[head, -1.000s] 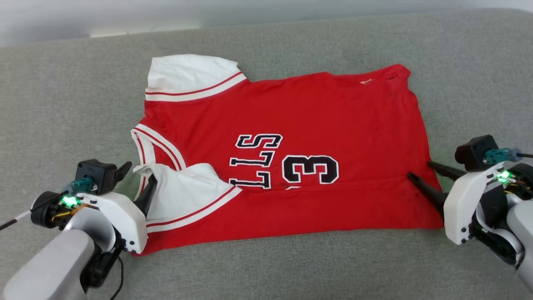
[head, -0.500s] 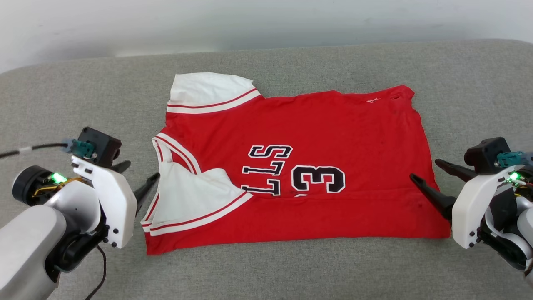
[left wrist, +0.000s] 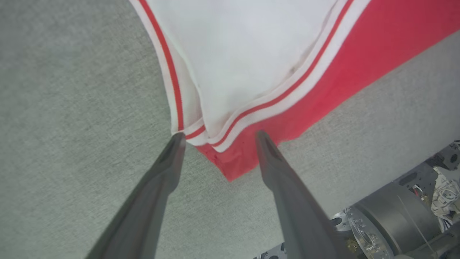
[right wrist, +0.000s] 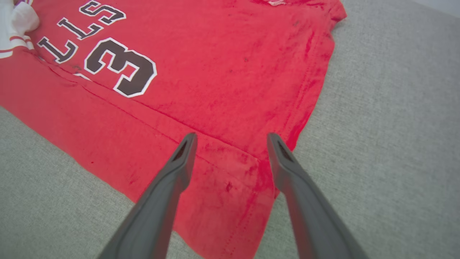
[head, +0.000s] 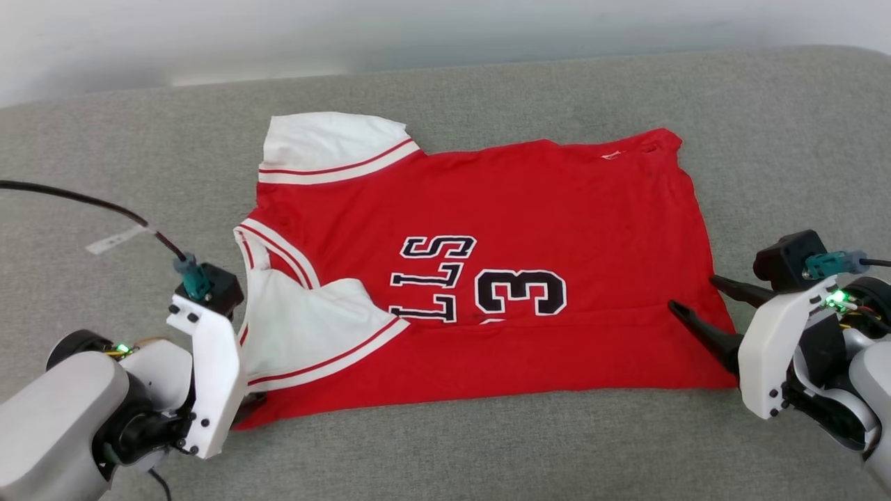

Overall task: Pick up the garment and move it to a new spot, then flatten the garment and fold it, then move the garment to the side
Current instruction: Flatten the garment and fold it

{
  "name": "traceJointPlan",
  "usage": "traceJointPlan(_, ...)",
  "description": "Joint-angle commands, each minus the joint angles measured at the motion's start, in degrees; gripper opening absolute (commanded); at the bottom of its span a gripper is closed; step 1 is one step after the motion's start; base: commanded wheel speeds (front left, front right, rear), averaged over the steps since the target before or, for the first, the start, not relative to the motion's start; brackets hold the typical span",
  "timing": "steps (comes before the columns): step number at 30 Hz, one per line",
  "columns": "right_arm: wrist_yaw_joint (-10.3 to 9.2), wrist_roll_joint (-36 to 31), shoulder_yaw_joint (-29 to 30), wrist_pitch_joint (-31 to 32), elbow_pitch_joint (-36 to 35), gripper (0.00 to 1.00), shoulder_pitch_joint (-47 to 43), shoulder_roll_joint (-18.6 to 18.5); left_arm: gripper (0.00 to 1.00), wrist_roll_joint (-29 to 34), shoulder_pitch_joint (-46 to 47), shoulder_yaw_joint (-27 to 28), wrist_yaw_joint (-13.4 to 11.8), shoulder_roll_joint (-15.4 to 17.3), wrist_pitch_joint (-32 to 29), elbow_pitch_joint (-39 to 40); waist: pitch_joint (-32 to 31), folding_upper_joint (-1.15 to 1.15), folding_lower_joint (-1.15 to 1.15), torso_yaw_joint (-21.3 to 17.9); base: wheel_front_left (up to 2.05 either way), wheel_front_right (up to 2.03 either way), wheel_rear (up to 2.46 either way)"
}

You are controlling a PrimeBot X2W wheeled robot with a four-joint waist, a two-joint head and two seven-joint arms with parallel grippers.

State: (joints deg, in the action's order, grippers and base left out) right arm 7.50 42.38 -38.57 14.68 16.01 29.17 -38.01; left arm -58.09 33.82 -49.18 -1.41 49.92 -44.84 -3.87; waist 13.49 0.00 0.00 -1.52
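garment (head: pixel 557 209) flat on grey cushion (head: pixel 445 445), near edge folded over | left gripper (left wrist: pixel 219 135) fingers spread, straddling striped sleeve corner | right gripper (right wrist: pixel 231 136) fingers spread above hem corner | black cable (head: pixel 83 202) off left wrist

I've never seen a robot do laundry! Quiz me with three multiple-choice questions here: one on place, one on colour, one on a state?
1. Where does the shirt lie?
A) on a grey fabric surface
B) in a basket
C) on a hanger

2. What colour are its sleeves?
A) blue
B) white
C) black

3. How do the right jaws stand?
A) shut on the shirt
B) holding a cup
C) open, empty

Answers: 1 A, it lies spread on grey fabric; 2 B, both are white with red stripes; 3 C, a wide gap shows between them.
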Motion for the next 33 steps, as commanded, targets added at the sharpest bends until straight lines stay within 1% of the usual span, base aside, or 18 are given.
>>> traceJointPlan(1, -0.03, 0.2, -0.2, 0.2, -0.1, 1.00, 0.5, 0.2, 1.00, 0.5, 0.6, -0.2, 0.3, 0.0, -0.3, -0.6, 0.4, 0.00, 0.00, -0.3, 0.00, 0.00, 0.00)
traceJointPlan(5, -0.03, 0.2, -1.1, 0.3, 0.3, 1.00, 1.7, 0.9, 1.00, -0.5, -0.8, -1.6, 0.5, -1.4, -1.5, -4.8, 1.0, 0.00, 0.00, -1.2, 0.00, 0.00, 0.00)
traceJointPlan(9, -0.03, 0.3, -1.9, 0.1, 0.7, 1.00, 2.7, 0.9, 1.00, -1.3, -1.9, -2.4, 1.6, -3.0, -1.2, -7.7, 1.3, 0.00, 0.00, -1.8, 0.00, 0.00, 0.00)
traceJointPlan(10, -0.03, 0.1, -2.0, -0.1, 0.7, 1.00, 3.1, 0.6, 0.59, -1.5, -1.9, -2.5, 2.0, -3.3, -0.9, -8.2, 1.2, 0.00, 0.00, -1.8, 0.00, 0.00, 0.00)
traceJointPlan(11, -0.03, 0.0, -2.2, 0.0, 0.8, 1.00, 3.4, 0.5, 0.00, -1.7, -1.9, -2.4, 2.2, -3.6, -0.6, -8.7, 1.1, 0.00, 0.00, -1.8, 0.00, 0.00, 0.00)
traceJointPlan(15, -0.03, -0.1, -3.1, 1.2, 0.1, 1.00, 5.9, -1.0, 0.00, -1.7, -1.3, -1.9, 3.3, -4.3, 1.0, -9.3, 0.2, 0.00, 0.00, -1.7, 0.00, 0.00, 0.00)
traceJointPlan(19, -0.03, 0.7, -5.7, 5.7, -1.9, 1.00, 9.2, -4.0, 0.00, -1.2, -0.8, -1.0, 4.0, -3.4, 2.9, -8.1, -1.0, 0.00, 0.00, -1.5, 0.00, 0.00, 0.00)
traceJointPlan(22, -0.03, 2.0, -9.6, 12.2, -4.3, 1.00, 12.2, -7.5, 0.00, -0.6, -1.0, -0.7, 4.3, -2.3, 3.9, -6.4, -1.7, 0.00, 0.00, -1.1, 0.00, 0.00, 0.00)
traceJointPlan(26, -0.03, 6.5, -15.0, 22.8, -6.2, 1.00, 15.8, -11.4, 0.00, 0.1, -1.4, -0.6, 4.2, -1.3, 4.8, -3.4, -2.0, 0.00, 0.00, -0.5, 0.00, 0.00, 0.00)
traceJointPlan(29, -0.02, 10.5, -18.1, 29.2, -6.0, 1.00, 17.5, -12.3, 0.00, 0.7, -1.1, -0.8, 4.0, -0.9, 4.8, -1.6, -1.5, 0.00, 0.00, 0.1, 0.00, 0.00, 0.00)
traceJointPlan(31, -0.03, 12.2, -19.2, 31.3, -4.9, 1.00, 18.4, -11.9, 0.00, 1.1, -0.7, -0.8, 3.7, -1.0, 4.7, -0.4, -0.8, 0.00, 0.00, 0.6, 0.00, 0.00, 0.00)
traceJointPlan(33, -0.02, 13.8, -20.3, 32.4, -3.0, 1.00, 18.3, -10.7, 0.00, 1.6, -0.1, -1.1, 3.6, -1.3, 4.7, 0.3, -0.1, 0.00, 0.00, 1.1, 0.00, 0.00, 0.00)
